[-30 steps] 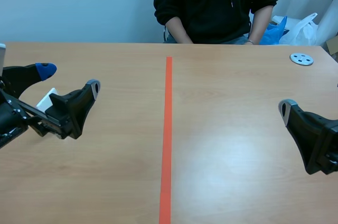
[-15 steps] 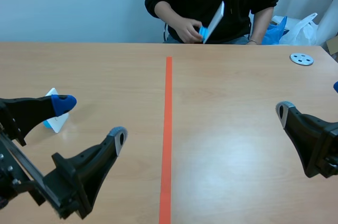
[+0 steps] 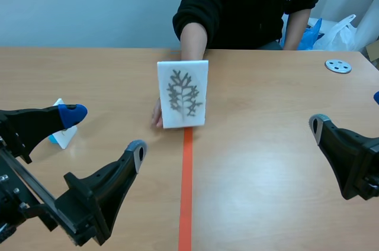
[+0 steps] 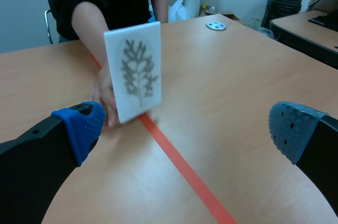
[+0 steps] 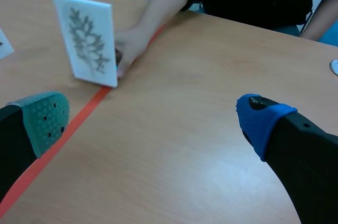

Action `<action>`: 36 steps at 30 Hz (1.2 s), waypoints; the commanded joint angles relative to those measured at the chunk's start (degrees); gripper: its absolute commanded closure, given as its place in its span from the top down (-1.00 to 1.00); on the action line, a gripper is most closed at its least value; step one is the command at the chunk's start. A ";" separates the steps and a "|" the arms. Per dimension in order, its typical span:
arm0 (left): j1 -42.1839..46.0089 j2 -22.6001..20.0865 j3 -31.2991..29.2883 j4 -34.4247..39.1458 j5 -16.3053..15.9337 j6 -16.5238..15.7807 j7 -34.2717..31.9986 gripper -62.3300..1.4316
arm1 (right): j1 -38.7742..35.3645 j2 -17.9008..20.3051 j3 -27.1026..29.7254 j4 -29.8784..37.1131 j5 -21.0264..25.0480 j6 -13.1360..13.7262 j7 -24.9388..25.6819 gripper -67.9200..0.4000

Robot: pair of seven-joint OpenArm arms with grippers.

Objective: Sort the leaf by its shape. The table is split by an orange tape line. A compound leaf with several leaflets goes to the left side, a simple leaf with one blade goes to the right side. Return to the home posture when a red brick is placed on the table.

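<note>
A person's hand (image 3: 157, 115) holds a white card (image 3: 182, 93) upright on the orange tape line (image 3: 186, 192), mid-table. The card shows a grey branching leaf with several leaflets. My left gripper (image 3: 105, 132) is open at the front left, well short of the card. In the left wrist view the card (image 4: 133, 71) stands ahead of the open left gripper (image 4: 185, 129), with the hand (image 4: 105, 94) behind it. My right gripper (image 3: 349, 110) is open at the right, nothing between its fingers. In the right wrist view the card (image 5: 87, 39) is ahead of the right gripper (image 5: 153, 113), toward its green-padded finger.
A small white and blue card (image 3: 62, 129) stands on the left side behind my left gripper. A round metal disc (image 3: 338, 66) lies at the far right, and shows as a disc (image 4: 215, 25) in the left wrist view. Plastic bags (image 3: 331, 32) sit beyond the table's far edge.
The person brought a card over and set it upright on the tape line. My left arm dropped toward the front of the table, then stayed. The right arm has not moved.
</note>
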 commanded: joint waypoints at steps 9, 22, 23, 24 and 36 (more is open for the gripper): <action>-0.31 0.09 -0.24 0.20 -0.37 -0.15 -0.79 1.00 | 0.63 0.76 0.11 0.26 0.39 -0.24 1.33 1.00; -0.31 0.09 -0.24 0.20 0.28 -0.35 -0.74 1.00 | 0.63 0.76 0.11 0.26 0.28 -0.24 2.36 1.00; -0.31 0.09 -0.24 0.20 0.39 -0.35 -0.74 1.00 | 0.63 0.76 0.11 0.26 -0.33 -0.24 2.38 1.00; -0.31 0.09 -0.24 0.20 0.90 -0.35 -0.74 1.00 | 0.63 0.76 0.11 0.26 -1.29 -0.24 2.38 1.00; 0.00 0.09 -0.24 0.17 2.16 -0.35 -0.79 1.00 | 1.60 0.74 0.00 -6.43 -8.72 -0.20 8.79 1.00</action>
